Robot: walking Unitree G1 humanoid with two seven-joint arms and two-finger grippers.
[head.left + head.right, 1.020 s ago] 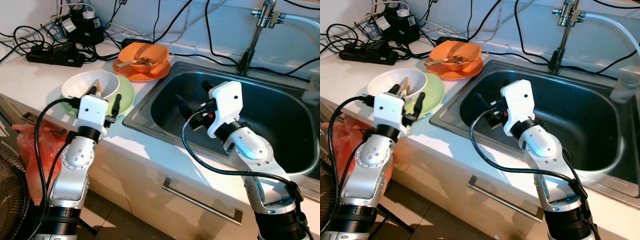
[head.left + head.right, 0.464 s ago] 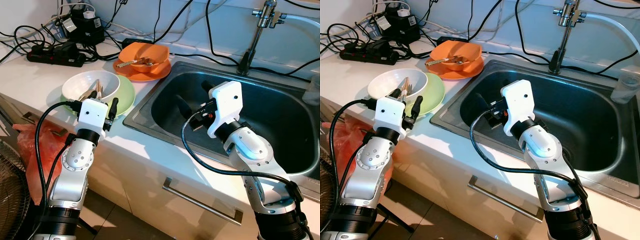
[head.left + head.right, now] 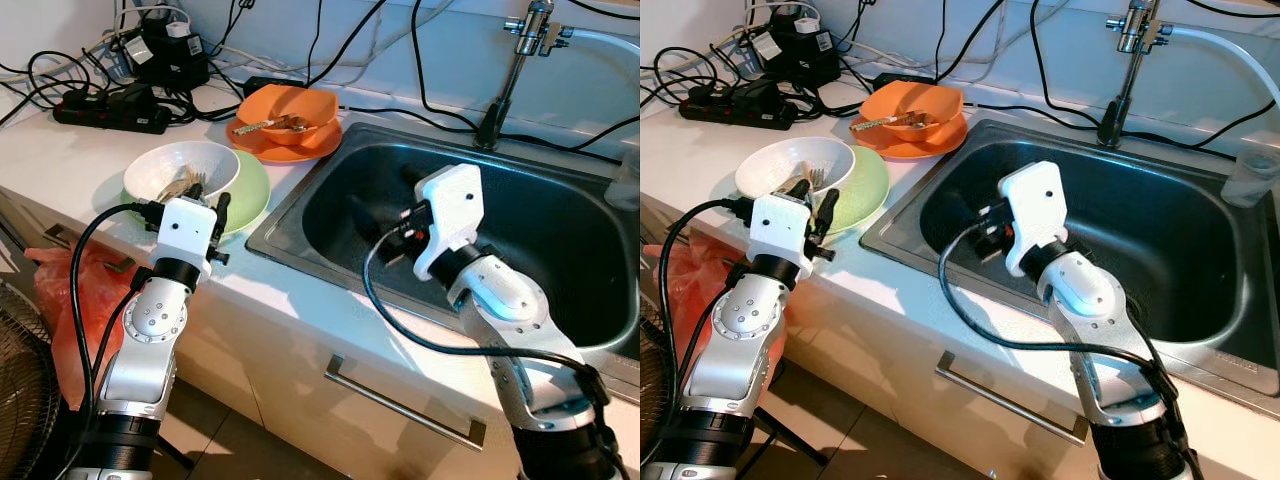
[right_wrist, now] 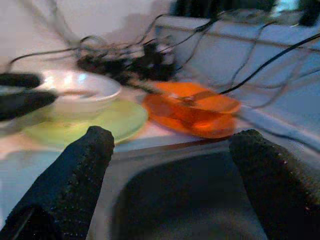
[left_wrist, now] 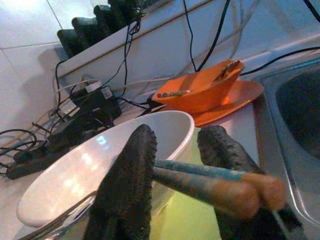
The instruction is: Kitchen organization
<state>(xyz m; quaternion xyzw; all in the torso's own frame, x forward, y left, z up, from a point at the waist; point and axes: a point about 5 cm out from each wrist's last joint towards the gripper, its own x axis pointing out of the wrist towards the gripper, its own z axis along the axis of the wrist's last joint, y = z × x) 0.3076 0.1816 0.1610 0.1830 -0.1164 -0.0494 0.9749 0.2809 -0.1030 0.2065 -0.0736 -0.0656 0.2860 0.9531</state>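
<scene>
A white bowl (image 3: 160, 168) sits on a green plate (image 3: 252, 192) on the counter left of the sink (image 3: 560, 235). My left gripper (image 3: 206, 196) is at the bowl's near rim, partly open around a pair of chopsticks (image 5: 200, 177) that cross between its fingers (image 5: 130, 170). A metal utensil (image 5: 50, 226) also lies in the bowl. Behind stands an orange bowl (image 3: 292, 104) on an orange plate (image 3: 305, 146), with utensils in it. My right gripper (image 3: 382, 192) hangs open over the left part of the sink, nothing between its fingers (image 4: 85, 155).
Power strips and tangled cables (image 3: 110, 105) crowd the back left of the counter. A faucet (image 3: 512, 60) stands behind the sink, and a clear glass (image 3: 628, 180) at its right. A red bag (image 3: 60, 290) and a fan (image 3: 20, 400) are below the counter's left edge.
My left gripper's fingers have come closer together around the chopsticks at the white bowl. The right arm has shifted slightly in the sink.
</scene>
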